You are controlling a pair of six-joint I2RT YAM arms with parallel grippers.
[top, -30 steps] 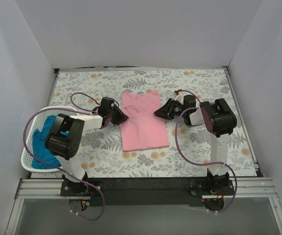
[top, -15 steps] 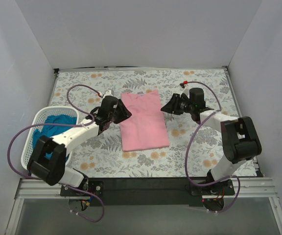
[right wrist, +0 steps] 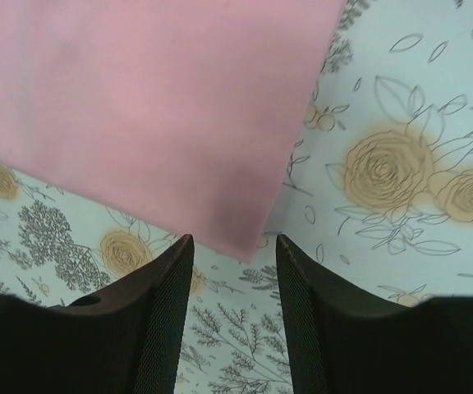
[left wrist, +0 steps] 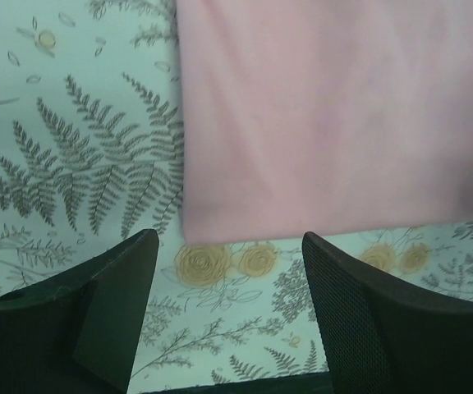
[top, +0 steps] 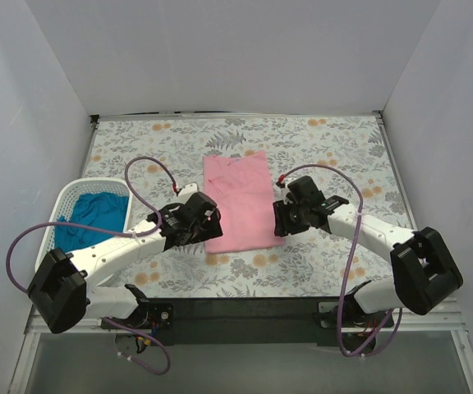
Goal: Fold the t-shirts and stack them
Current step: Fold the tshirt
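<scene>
White walls close in a floral-print bench, where the pink t-shirt lies flat as a long folded rectangle in the middle. The teal t-shirt sits bunched in the white lattice basket at the left edge. Your left tool is at the pink shirt's near left corner with its jaws wide and nothing between them, while your right tool is at the near right corner, jaws parted more narrowly, with the cloth's corner showing in the gap but not pinched.

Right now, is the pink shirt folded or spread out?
Folded. The pink shirt lies flat as a narrow strip, with no sleeves sticking out.
</scene>
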